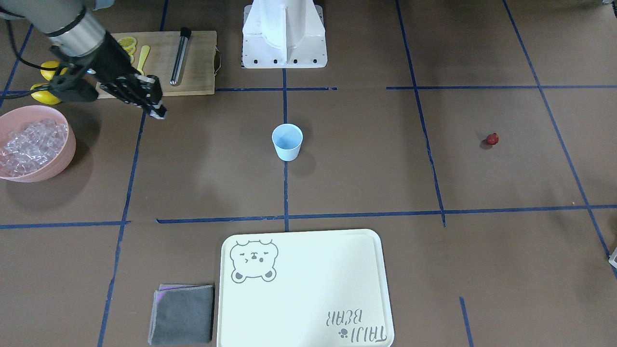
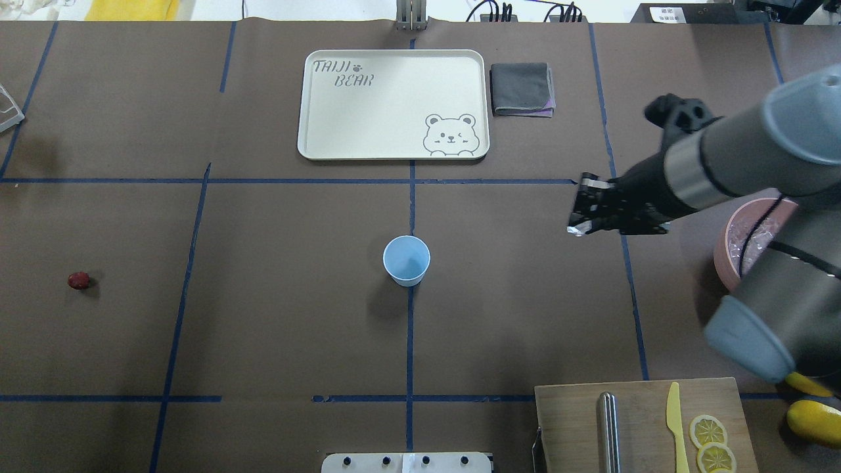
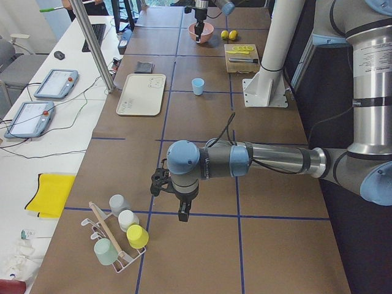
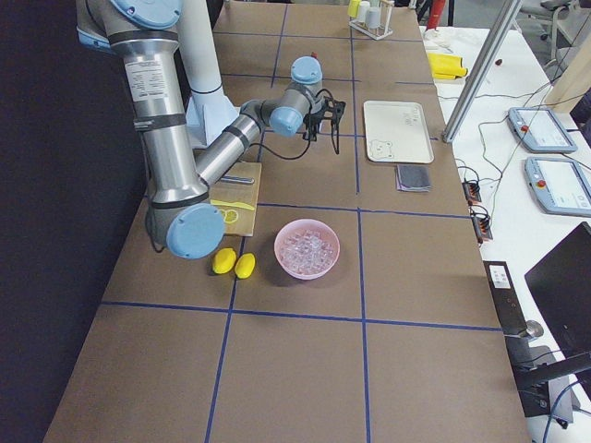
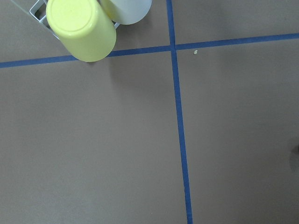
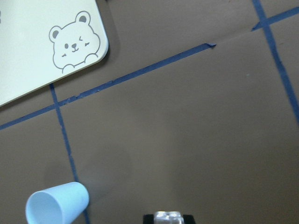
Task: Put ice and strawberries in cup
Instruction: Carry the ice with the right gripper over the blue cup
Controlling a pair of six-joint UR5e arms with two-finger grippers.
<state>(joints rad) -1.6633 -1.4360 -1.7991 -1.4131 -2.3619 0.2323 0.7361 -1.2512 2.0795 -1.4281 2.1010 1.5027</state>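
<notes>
The right gripper (image 2: 581,209) is held above the table between the pink bowl (image 2: 723,256) of ice (image 1: 30,140) and the pale-blue cup (image 2: 407,259). It is well apart from both. At the bottom edge of the right wrist view a small clear piece, apparently an ice cube (image 6: 169,216), is seen pinched between the fingertips, though only its top is shown.

The coming move is judged to turn on where the cup lies from those fingers. In the overhead view the cup stands upright and open-mouthed at the table's centre. It is found inward of the gripper, toward the robot's left and a little nearer the robot's base. In the wrist view it is placed low and to the left of the fingers, so it is not yet under them.

The strawberry (image 2: 79,280) is left alone, far out on the robot's left side. The left gripper (image 3: 182,213) is hung near a rack of upturned cups (image 3: 116,236), and the spread of its fingers cannot be told. The right arm is by far the nearer to the cup.
</notes>
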